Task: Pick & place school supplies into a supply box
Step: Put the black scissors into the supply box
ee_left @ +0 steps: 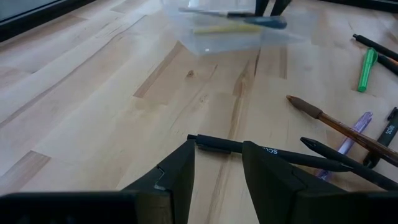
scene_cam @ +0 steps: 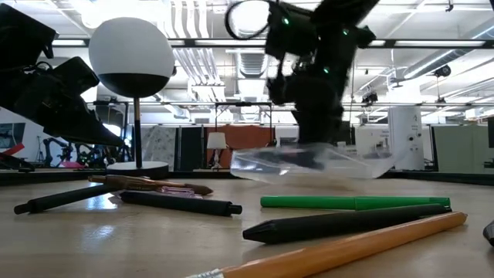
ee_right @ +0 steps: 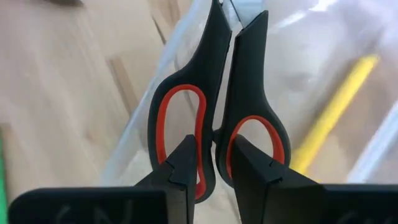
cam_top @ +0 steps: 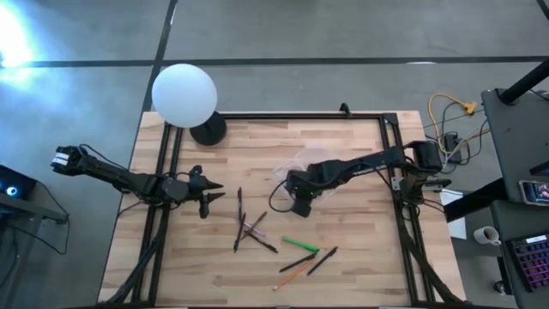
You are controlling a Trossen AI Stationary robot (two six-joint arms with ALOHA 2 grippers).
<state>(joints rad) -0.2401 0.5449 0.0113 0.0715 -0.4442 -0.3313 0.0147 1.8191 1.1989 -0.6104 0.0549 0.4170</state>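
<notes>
The small scissors (ee_right: 214,93), black with red-lined handle loops, are in my right gripper (ee_right: 214,165), which is shut on them above the supply box (cam_top: 298,163), a clear plastic case near the table's middle. A yellow stick (ee_right: 333,109) lies inside the box. On the near part of the table lie dark pens (cam_top: 244,227), a green marker (cam_top: 300,245), two more dark pens (cam_top: 322,260) and an orange pencil (cam_top: 292,276). My left gripper (ee_left: 217,174) waits open at the table's left, just short of a dark pen (ee_left: 267,149). My right gripper pinches the scissors' handles between its two fingers, on the inner bars (ee_right: 212,140) where the two loops meet. The fingers point steeply down and stand across the scissors. The scissors lie about level at their tips, lifted clear, blades (ee_right: 225,15) shut and pointing sideways over the box.
A white globe lamp (cam_top: 184,94) on a black foot stands at the far left of the table. A black frame rail (cam_top: 283,116) runs along the table's far and side edges. Bare wood lies between the box and my left gripper.
</notes>
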